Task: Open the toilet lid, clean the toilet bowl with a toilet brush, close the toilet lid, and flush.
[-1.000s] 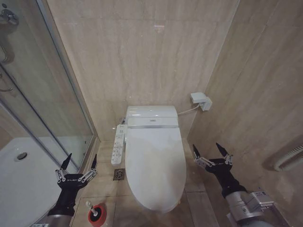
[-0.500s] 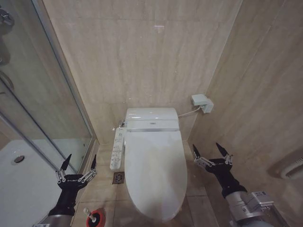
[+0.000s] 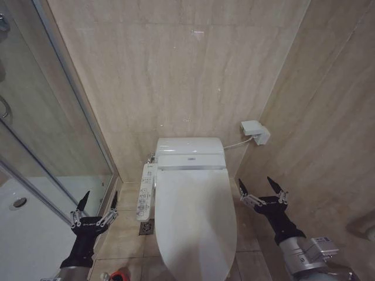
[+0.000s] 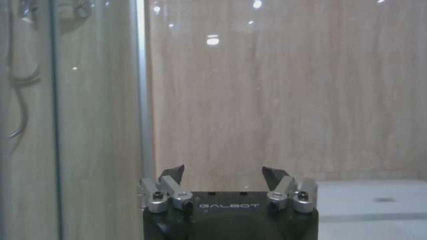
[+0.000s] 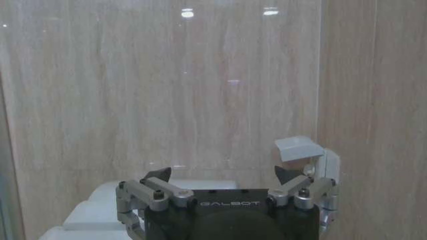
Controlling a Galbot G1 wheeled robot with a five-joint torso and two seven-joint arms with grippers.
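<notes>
Fingers spread on both sides: the left gripper [image 3: 94, 206] hovers over the floor left of the toilet bowl [image 3: 193, 266], the right gripper [image 3: 262, 190] right of it. With the toilet lid [image 3: 196, 219] down, an under-edge hook at its near rim looks best.

toilet brush [image 3: 119, 275] cut off, toilet lid [image 3: 196, 225] cropped

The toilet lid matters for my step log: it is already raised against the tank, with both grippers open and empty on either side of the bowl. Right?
Not quite. The head view shows the toilet lid closed flat over the bowl. The left gripper and right gripper are open and empty on either side.
</notes>
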